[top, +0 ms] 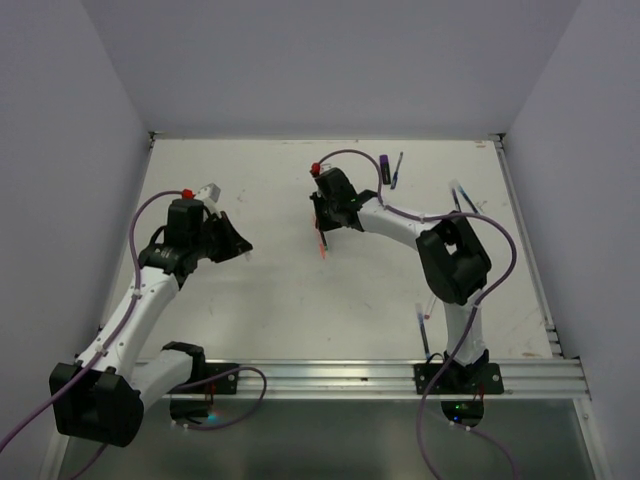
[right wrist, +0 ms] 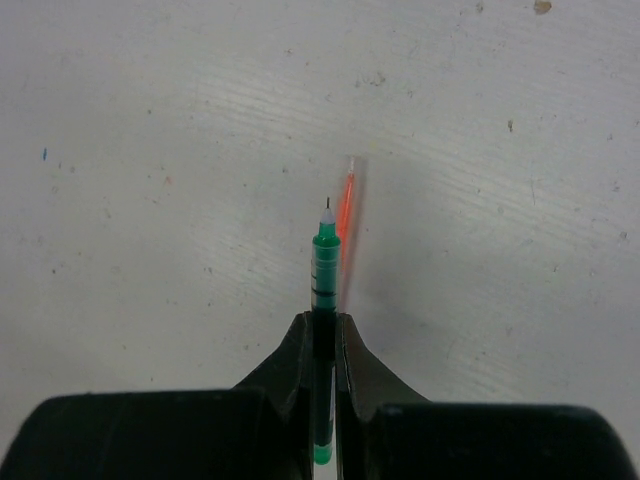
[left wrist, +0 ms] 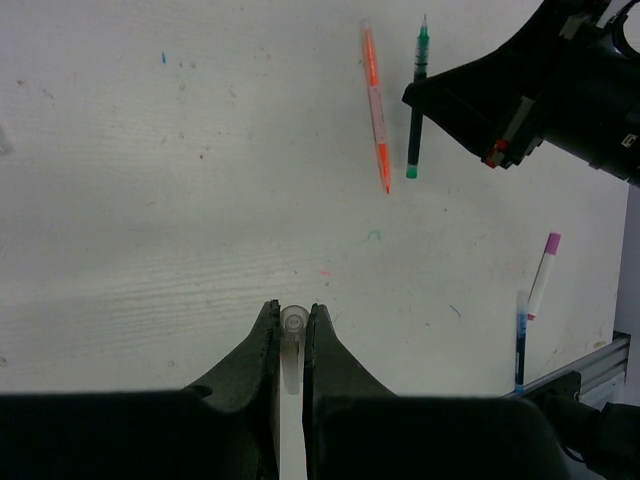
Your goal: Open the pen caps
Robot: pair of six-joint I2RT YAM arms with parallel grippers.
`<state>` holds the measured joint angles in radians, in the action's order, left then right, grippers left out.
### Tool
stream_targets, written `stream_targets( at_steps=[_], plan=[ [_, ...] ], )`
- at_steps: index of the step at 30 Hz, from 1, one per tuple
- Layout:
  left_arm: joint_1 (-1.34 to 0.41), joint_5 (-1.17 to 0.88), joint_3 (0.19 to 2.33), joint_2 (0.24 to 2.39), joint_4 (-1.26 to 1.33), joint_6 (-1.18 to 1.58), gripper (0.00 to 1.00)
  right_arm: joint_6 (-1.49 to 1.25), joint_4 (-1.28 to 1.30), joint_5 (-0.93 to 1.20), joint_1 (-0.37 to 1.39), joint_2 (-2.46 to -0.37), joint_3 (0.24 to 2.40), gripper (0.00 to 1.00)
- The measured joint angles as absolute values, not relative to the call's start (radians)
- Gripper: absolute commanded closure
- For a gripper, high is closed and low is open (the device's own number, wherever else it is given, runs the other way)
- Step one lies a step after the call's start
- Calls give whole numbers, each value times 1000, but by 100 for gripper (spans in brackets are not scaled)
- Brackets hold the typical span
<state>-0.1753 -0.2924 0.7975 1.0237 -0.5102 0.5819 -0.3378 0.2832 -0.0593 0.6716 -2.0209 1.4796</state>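
Observation:
My left gripper (left wrist: 291,312) is shut on a clear pen cap (left wrist: 291,328), held above the table; it also shows in the top view (top: 238,243). My right gripper (right wrist: 322,325) is shut on a green pen (right wrist: 325,270) whose bare tip points away from the wrist. It hovers at the table's middle (top: 320,225). An orange-red pen (right wrist: 346,205) lies on the table just beyond the green pen's tip and also shows in the left wrist view (left wrist: 375,105). A stubby purple marker (top: 384,167) and a thin blue pen (top: 397,170) lie at the back.
A pink-capped pen (left wrist: 543,275) and a blue pen (left wrist: 521,340) lie near the front rail (top: 400,375), by the right arm's base. Another pen (top: 455,195) lies at the right, partly behind the right arm. Walls close the table on three sides.

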Motion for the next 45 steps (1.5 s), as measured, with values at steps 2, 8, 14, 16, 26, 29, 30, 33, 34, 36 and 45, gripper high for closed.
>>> stream_targets(
  at_steps=[2,8,14,16,26,29,30,33,34,36,45],
  plan=[
    [-175,-294,797,1024,-510,582,100,-338,285,-59,666,-2030,1480,100],
    [-175,-295,797,1032,-510,581,100,-338,283,-56,657,-2059,1483,100],
    [-175,-296,797,1039,-510,581,100,-340,284,-56,655,-2082,1486,99],
    [-175,-296,797,1039,-510,581,100,-341,284,-56,654,-2086,1492,98],
    [-175,-295,793,1039,-510,581,100,-355,284,-52,649,-2090,1505,78],
    [-175,-295,790,1039,-510,581,100,-356,284,-52,646,-2090,1505,77],
    [-175,-295,789,1039,-510,581,100,-355,284,-52,646,-2090,1505,77],
    [-175,-295,789,1039,-510,581,100,-355,284,-52,645,-2090,1505,77],
    [-175,-295,788,1039,-510,582,100,-355,284,-52,644,-2090,1505,77],
    [-175,-295,787,1039,-510,582,100,-356,284,-52,643,-2090,1505,77],
    [-175,-294,787,1087,-504,582,100,-357,282,-52,636,-2090,1497,61]
  ],
)
